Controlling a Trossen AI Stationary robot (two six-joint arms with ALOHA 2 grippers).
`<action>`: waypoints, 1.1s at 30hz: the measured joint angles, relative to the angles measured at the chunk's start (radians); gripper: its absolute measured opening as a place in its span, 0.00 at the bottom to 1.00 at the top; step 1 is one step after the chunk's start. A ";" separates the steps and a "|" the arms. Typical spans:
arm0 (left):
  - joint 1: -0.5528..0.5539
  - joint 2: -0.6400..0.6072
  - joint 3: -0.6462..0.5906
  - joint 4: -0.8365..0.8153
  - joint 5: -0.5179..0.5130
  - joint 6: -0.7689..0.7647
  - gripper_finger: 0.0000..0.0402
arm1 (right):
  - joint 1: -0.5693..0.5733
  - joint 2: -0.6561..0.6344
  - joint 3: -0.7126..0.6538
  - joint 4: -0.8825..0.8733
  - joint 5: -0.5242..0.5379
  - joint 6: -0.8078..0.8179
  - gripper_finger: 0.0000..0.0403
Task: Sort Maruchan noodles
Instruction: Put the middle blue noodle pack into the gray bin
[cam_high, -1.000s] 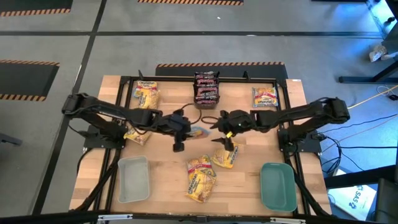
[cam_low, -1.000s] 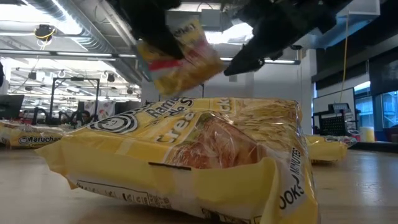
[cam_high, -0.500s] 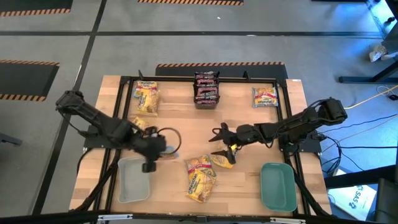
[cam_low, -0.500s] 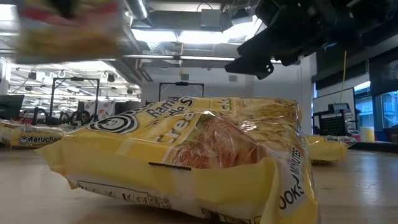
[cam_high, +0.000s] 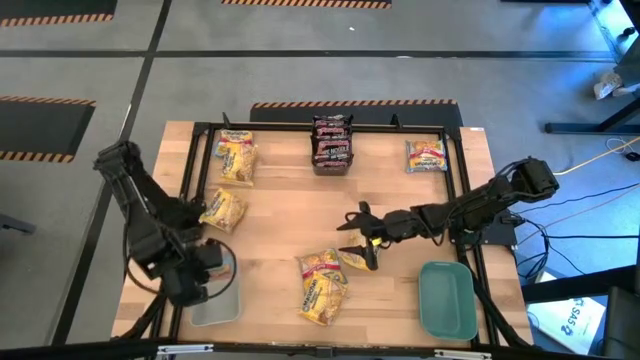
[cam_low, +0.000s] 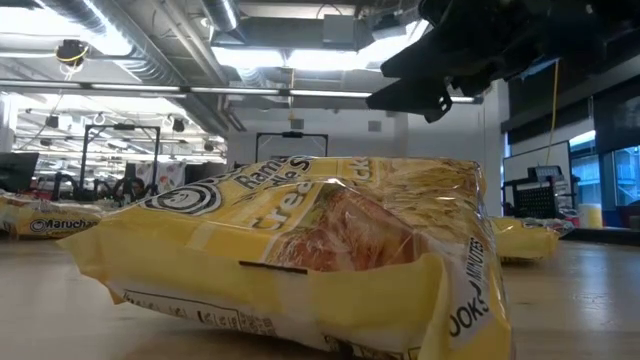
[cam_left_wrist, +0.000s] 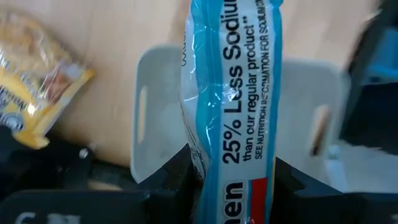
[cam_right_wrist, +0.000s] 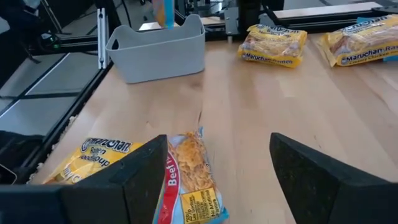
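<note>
A pale wooden table (cam_high: 290, 215) framed by black rails stands on a grey floor with hazard-striped tape; the low view looks past it into a workshop with ceiling ducts. In the high view the left pincer (cam_high: 190, 285) sits at about 8 o'clock on the table, over the pale grey tray (cam_high: 222, 305), which the arm largely hides. Its wrist view shows it clamped on a light blue Maruchan packet (cam_left_wrist: 231, 106) held upright above that tray; the packet's top and bottom are cut off.

The right pincer (cam_high: 356, 236) hovers just right of table centre with its fingers spread wide and nothing between them, over a yellow packet that lies flat against the yellow pair (cam_high: 322, 285) at 6 o'clock.

Other yellow packets lie at 9 o'clock (cam_high: 222, 210) and 11 o'clock (cam_high: 236, 156), a dark stack at 12 o'clock (cam_high: 333, 142), a pinkish one at 1 o'clock (cam_high: 426, 156). The teal tray (cam_high: 446, 300) rests at 5 o'clock. In the low view one yellow packet (cam_low: 300, 255) blocks most of the table.
</note>
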 joint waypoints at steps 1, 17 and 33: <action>-0.012 0.000 -0.020 0.001 0.001 -0.012 0.28 | 0.001 0.000 0.000 0.001 0.006 0.006 0.67; 0.023 0.000 -0.258 0.161 -0.094 0.137 0.28 | -0.001 0.000 0.000 -0.001 0.054 0.074 0.67; 0.113 0.000 -0.398 0.314 -0.086 0.376 0.28 | -0.001 0.000 -0.001 -0.002 0.061 0.075 0.67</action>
